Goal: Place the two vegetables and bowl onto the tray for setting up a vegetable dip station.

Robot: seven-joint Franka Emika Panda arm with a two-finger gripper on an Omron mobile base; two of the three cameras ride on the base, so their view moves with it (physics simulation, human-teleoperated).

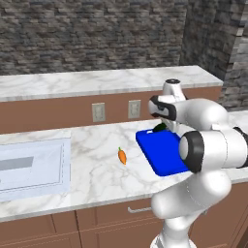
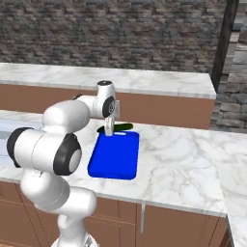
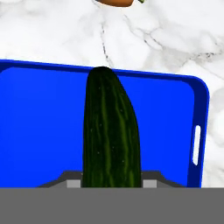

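Tray, blue, rounded corners, lies flat on the marble counter, its near short edge close to the counter's front edge. Slot handle sits at one short end. Tray floor is bare blue on both sides of the held item. Open counter lies beyond the tray on the side away from the arm, and between the tray and the carrot.

Green vegetable, dark and ridged, hangs over the tray, its tip reaching to the tray's far rim in the hand view. Whether it touches the tray floor cannot be told.

Gripper stands above the tray's back end, jaws clamped on the green vegetable.

Carrot lies on the counter beside the tray, apart from its rim.
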